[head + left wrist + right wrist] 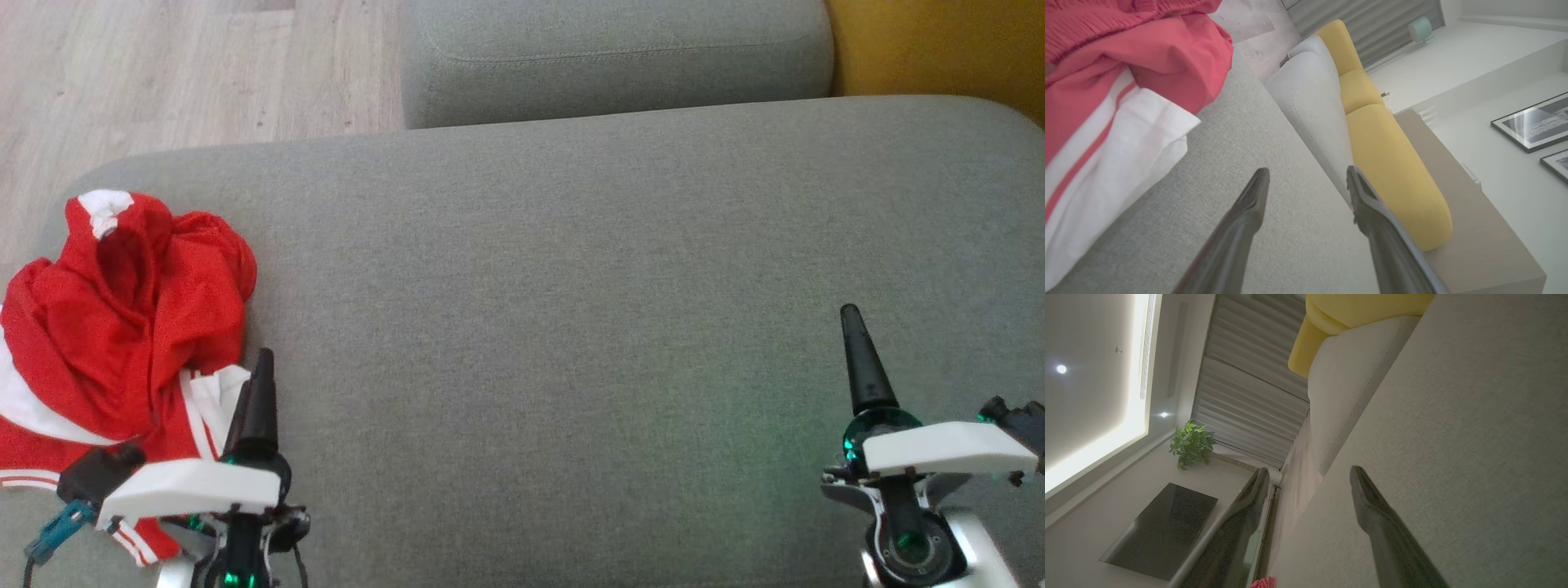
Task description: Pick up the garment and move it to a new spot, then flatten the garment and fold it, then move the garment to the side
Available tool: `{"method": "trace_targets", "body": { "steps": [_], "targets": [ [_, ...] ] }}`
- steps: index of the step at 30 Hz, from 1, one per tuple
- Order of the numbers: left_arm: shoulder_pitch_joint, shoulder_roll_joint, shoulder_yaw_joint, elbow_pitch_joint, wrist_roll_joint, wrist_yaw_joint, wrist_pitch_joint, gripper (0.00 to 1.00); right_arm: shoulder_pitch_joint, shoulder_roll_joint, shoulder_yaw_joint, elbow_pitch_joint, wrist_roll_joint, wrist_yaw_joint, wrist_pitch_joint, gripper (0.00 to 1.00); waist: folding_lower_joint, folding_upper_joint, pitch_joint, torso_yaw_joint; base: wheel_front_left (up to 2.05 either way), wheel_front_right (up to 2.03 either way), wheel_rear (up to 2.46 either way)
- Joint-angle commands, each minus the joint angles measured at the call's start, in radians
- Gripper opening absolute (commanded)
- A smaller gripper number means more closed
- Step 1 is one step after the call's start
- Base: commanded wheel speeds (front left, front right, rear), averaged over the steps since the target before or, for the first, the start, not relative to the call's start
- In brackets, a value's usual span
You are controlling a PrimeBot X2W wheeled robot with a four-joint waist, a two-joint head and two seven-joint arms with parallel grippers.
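Note:
A red garment (122, 327) with white bands lies crumpled at the left end of the grey cushion (571, 286). My left gripper (263, 355) stands just right of its lower edge, turned on its side, open and holding nothing. The left wrist view has the garment (1126, 61) at the upper left, apart from the spread fingers of the left gripper (1307, 171). My right gripper (849, 310) hovers over bare cushion at the lower right, open and empty. In the right wrist view, the right gripper (1309, 470) is spread, and a scrap of the garment (1263, 583) shows at the bottom.
A second grey cushion (612, 57) sits behind the large one, with a yellow cushion (939, 49) at the back right. Wooden floor (163, 73) lies beyond the cushion's rounded left and far edges. The garment sits close to the left edge.

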Motion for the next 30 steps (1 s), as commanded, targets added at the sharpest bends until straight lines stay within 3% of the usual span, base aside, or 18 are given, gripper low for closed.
{"method": "trace_targets", "body": {
  "steps": [1,15,30],
  "targets": [
    [-0.063,0.013,-0.001,-0.041,0.050,0.009,-0.013,1.00,-0.063,-0.027,0.020,-0.032,-0.037,0.000,-0.016,1.00,0.0000,0.0000,-0.001,-0.001,0.00,0.00,0.00],
    [-0.066,0.015,-0.037,-0.053,0.316,0.078,-0.051,1.00,-0.065,-0.023,0.019,-0.015,-0.301,0.000,-0.054,1.00,0.0000,0.0000,-0.005,-0.004,0.00,0.00,0.00],
    [-0.065,0.017,-0.069,-0.066,0.503,0.129,-0.094,1.00,-0.067,-0.008,0.047,0.015,-0.492,0.000,-0.098,1.00,0.0000,0.0000,-0.017,-0.002,0.00,0.00,0.00]
  ]
}}
